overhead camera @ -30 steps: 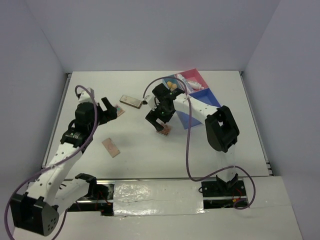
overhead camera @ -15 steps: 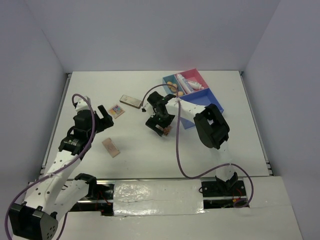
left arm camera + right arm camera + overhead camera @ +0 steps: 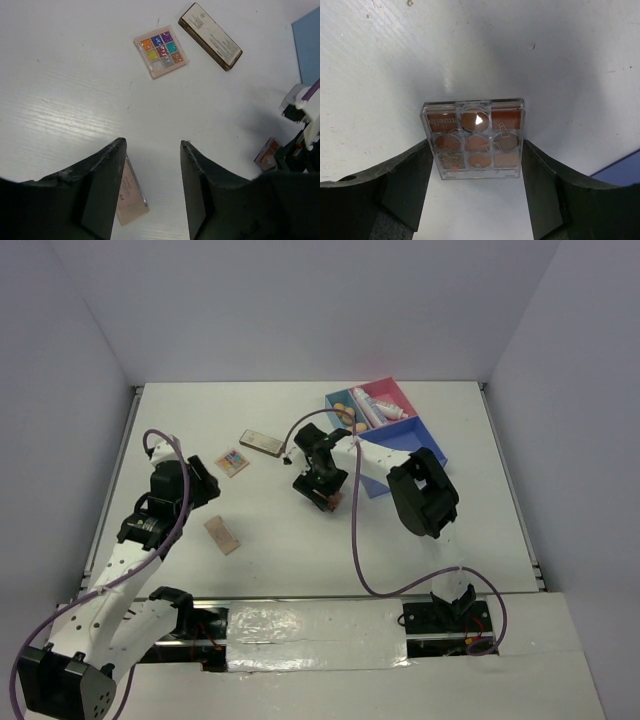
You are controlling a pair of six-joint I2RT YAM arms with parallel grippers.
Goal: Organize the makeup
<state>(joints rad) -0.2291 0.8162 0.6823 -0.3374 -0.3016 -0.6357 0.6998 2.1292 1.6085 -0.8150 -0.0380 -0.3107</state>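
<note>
Four palettes lie loose on the table point(image 3: 450, 530) in the top view. There's a multicolour palette point(image 3: 232, 461) just ahead of the left gripper point(image 3: 205, 480), a brown-gold palette point(image 3: 261, 443) beyond that, and a pinkish palette point(image 3: 222, 535) nearer the bases. The right gripper point(image 3: 322, 495) is down over a small brown palette point(image 3: 331, 502), near the blue-and-pink tray point(image 3: 400, 455) that's holding tan sponges point(image 3: 345, 412) and a white bottle point(image 3: 375, 405).

Left wrist: fingers spread with nothing between them, and the pinkish palette pokes out from under one finger.

Right wrist: fingers flank the small brown palette right at its edges. Can't tell if they're actually pinching it.
</note>
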